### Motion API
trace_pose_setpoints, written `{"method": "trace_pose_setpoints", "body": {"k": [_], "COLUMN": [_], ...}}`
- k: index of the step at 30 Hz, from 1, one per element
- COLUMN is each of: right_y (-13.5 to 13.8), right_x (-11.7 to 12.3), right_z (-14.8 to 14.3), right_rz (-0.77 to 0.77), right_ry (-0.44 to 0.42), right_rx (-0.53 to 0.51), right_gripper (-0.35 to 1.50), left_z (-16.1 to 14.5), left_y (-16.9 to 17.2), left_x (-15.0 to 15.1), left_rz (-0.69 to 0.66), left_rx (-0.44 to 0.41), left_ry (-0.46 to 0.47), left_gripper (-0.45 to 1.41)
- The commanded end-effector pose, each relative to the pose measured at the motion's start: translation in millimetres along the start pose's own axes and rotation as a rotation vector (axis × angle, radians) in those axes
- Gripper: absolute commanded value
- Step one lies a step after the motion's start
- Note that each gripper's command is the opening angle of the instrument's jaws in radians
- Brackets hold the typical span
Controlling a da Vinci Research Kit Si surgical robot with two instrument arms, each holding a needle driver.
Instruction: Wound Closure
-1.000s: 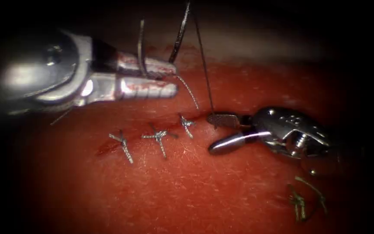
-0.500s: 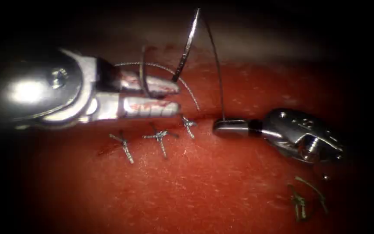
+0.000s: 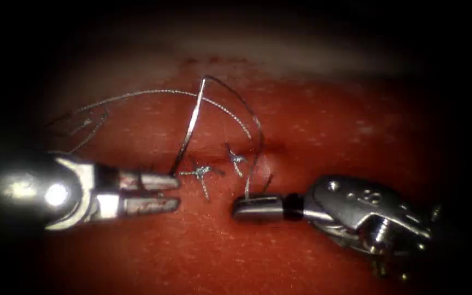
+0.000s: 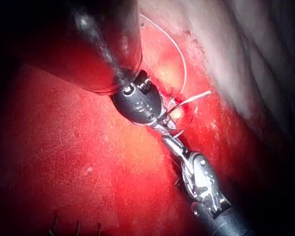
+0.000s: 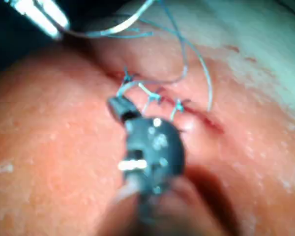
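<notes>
— Left pincer (image 3: 175, 192)?
— Clamped on the needle (image 3: 191, 127) near one end, needle clear above the tissue (image 3: 258, 251).
— Right pincer (image 3: 242, 207)?
— Closed on the thread (image 3: 255, 158), just below the cut (image 3: 271, 146).

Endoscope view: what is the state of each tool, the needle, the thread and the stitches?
Left tool: holds the needle by its lower end.
Right tool: jaws shut on the thread.
Needle: upright, out of the tissue.
Thread: curves from the needle's top to the right tool.
Stitches: tied.
</notes>
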Motion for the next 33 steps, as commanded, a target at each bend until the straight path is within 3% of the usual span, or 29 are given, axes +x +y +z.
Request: {"method": "trace_pose_setpoints", "body": {"k": [1,8,9,10,12,16,20,27,33], "right_y": [-1.6,-3.4,-2.9,-2.5,-1.4,1.1,2.8,6.5,9.5], "right_x": [0.0,0.7,1.0,1.2,1.6,1.6,0.9,-1.9,-2.3], "right_z": [1.7,2.1,1.1,0.5,-1.1,-4.8,-6.1,-4.3,-3.3], "right_rz": [-0.001,-0.061,-0.176,-0.204,-0.253,-0.361,-0.39,-0.398,-0.341], "right_ry": [-0.005,-0.002,0.022,0.029,0.043,0.057,0.062,0.071,0.092], "right_rx": [0.021,0.047,0.018,0.0,-0.053,-0.121,-0.154,-0.221,-0.292], "right_gripper": [-0.35,-0.35,0.66,0.94,1.21,1.26,1.28,1.18,1.09], "left_z": [0.1,-2.9,-3.5,-3.7,-4.3,-6.1,-7.6,-8.4,-7.4], "left_y": [0.4,-0.4,-0.7,-0.9,-1.2,-1.8,-2.0,-1.9,-1.3], "left_x": [-0.5,-2.1,-2.5,-2.6,-3.0,-4.0,-4.7,-5.2,-5.3], "left_rz": [-0.006,-0.01,-0.002,-0.004,-0.007,-0.015,-0.02,-0.036,-0.035], "left_rx": [0.006,0.044,0.055,0.059,0.066,0.085,0.098,0.12,0.107], "left_ry": [-0.004,-0.022,-0.027,-0.029,-0.033,-0.042,-0.049,-0.05,-0.043], "left_gripper": [-0.35,-0.35,-0.35,-0.35,-0.35,-0.35,-0.35,-0.35,-0.35]}}
